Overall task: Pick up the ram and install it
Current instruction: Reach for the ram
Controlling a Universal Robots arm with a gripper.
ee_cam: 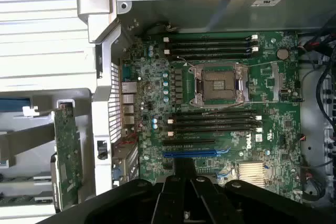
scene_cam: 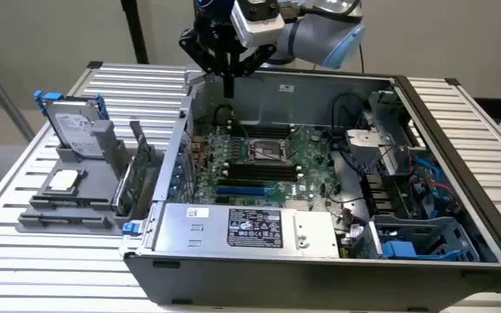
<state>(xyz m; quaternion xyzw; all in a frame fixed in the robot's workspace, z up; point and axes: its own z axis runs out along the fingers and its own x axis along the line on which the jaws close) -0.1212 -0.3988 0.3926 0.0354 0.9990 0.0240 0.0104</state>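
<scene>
The ram (scene_cam: 128, 188) looks to be the narrow green board standing on edge in the grey parts holder (scene_cam: 68, 218), at the exterior view's left of the open computer case (scene_cam: 320, 261). My gripper (scene_cam: 229, 88) hangs high over the case's far left corner, well away from that board, with its black fingers (ee_cam: 184, 174) pressed together and nothing between them. Beneath it lies the green motherboard (ee_cam: 262, 82), with long black memory slots (ee_cam: 212, 121) on both sides of the processor socket (ee_cam: 219, 85).
The holder also carries a hard drive (scene_cam: 75, 127), a processor chip (scene_cam: 63, 182) and a taller green card (scene_cam: 151, 163). A green board (ee_cam: 68, 156) stands beside the case wall (ee_cam: 102, 103). A power supply (scene_cam: 250, 228) fills the case's near side, with cables and a blue drive cage (scene_cam: 416, 244) to the exterior view's right.
</scene>
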